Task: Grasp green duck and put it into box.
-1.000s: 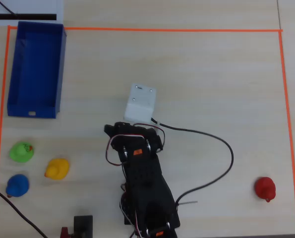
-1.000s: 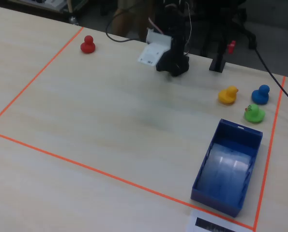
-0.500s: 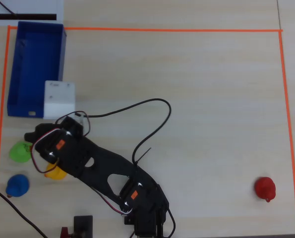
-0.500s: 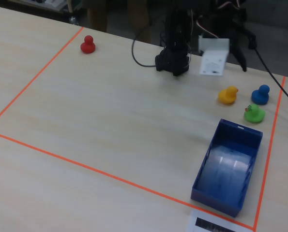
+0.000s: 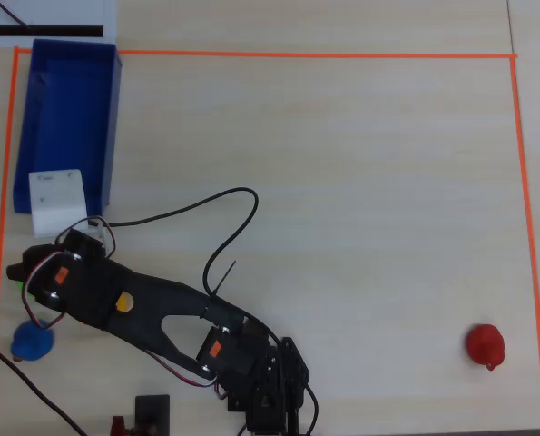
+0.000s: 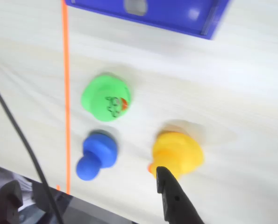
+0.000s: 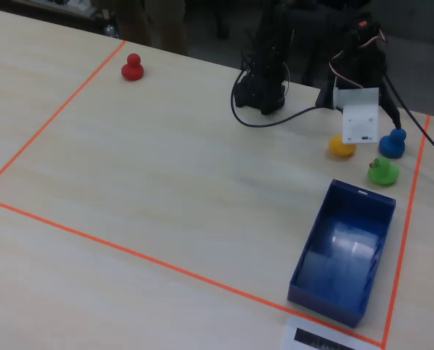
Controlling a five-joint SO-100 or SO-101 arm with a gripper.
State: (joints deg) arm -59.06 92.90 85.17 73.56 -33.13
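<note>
Overhead, the arm reached to about 8 o'clock of the taped area, its head above the ducks. Wrist view: green duck [image 6: 105,98] lay on the table beside the orange tape line [image 6: 65,93], untouched; blue duck [image 6: 96,155] at its 6 o'clock, yellow duck [image 6: 178,153] at its 4 o'clock. One dark gripper finger [image 6: 174,198] showed at the yellow duck's lower edge; whether the jaws were apart or closed could not be told. Box [image 6: 176,13] sat at 12 o'clock of the green duck, apart from it. Fixed view: green duck [image 7: 383,171] just beyond the box's [image 7: 326,292] short end; red duck [image 7: 133,67] far off at 10 o'clock.
</note>
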